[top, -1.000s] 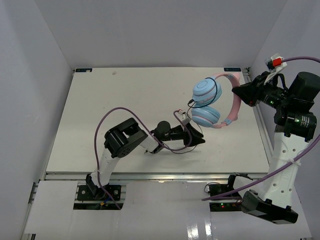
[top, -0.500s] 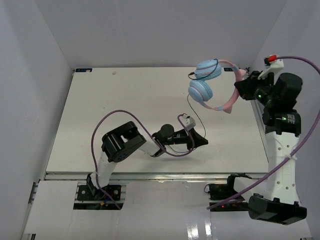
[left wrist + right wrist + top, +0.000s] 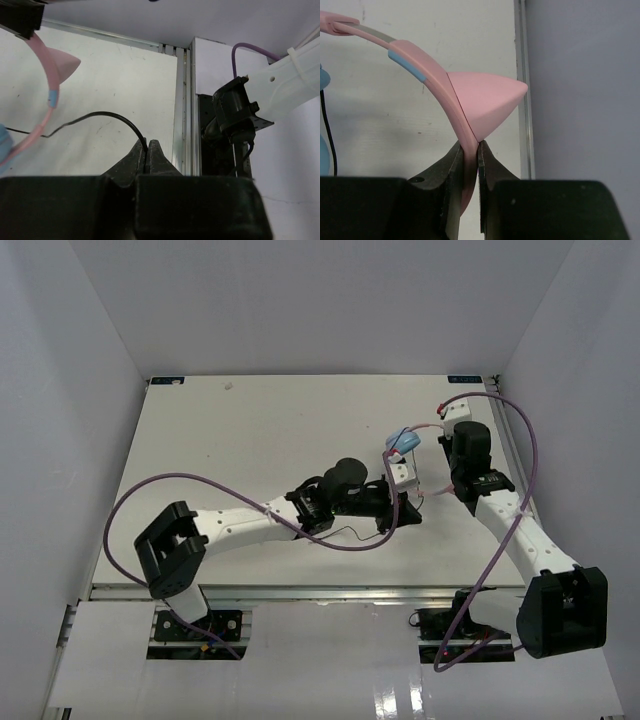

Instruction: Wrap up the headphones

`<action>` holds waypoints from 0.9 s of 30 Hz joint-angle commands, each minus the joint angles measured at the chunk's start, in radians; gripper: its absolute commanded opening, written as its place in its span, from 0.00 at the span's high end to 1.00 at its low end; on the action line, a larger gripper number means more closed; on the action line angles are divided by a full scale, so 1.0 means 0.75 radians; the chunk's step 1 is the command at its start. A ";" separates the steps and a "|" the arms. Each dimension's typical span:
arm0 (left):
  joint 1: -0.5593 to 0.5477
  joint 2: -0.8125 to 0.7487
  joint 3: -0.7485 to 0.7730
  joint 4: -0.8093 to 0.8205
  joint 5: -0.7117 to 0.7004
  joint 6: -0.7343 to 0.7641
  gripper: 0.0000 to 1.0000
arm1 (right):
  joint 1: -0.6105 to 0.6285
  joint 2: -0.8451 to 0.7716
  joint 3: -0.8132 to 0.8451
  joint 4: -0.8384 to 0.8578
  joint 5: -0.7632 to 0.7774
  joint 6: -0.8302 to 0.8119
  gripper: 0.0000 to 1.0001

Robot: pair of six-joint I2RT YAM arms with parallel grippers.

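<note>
Now lowered, the right hand (image 3: 469, 148) pinches the headband (image 3: 426, 79); the left hand (image 3: 147, 148), stretched farther out, clamps the cord (image 3: 102, 114).

Pink headband (image 3: 437, 75) is clamped between the fingers (image 3: 451, 170) of the right gripper (image 3: 469, 148). A pink cat-ear cone (image 3: 487, 97) is seen on the headband just above the grip, pointing right. Black cord (image 3: 329, 135) and a blue ear cup edge (image 3: 323, 80) are cropped left of the headband. White table (image 3: 380, 130) is seen behind it, metal rail (image 3: 524, 75) to its right.
</note>
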 commanded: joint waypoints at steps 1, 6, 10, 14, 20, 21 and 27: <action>0.025 -0.170 0.219 -0.603 -0.066 0.223 1.00 | 0.018 -0.146 -0.003 0.054 -0.422 -0.302 0.92; 0.151 -0.179 0.433 -0.833 -0.100 0.311 1.00 | 0.018 -0.227 -0.003 -0.161 -0.876 -0.279 0.92; 0.236 -0.170 0.526 -0.945 -0.127 0.365 1.00 | 0.018 -0.245 0.028 -0.309 -1.169 -0.263 0.92; 0.324 -0.177 0.571 -1.037 -0.210 0.436 1.00 | 0.018 -0.286 0.064 -0.416 -1.300 -0.273 0.92; 0.410 -0.222 0.427 -0.971 -0.223 0.513 1.00 | 0.016 -0.323 0.148 -0.552 -1.525 -0.227 0.92; 0.412 -0.223 0.392 -0.968 -0.222 0.505 1.00 | 0.016 -0.325 0.172 -0.574 -1.528 -0.214 0.92; 0.509 -0.386 0.015 -0.487 -0.018 0.328 0.93 | -0.033 -0.308 0.359 -0.660 -1.750 -0.077 0.92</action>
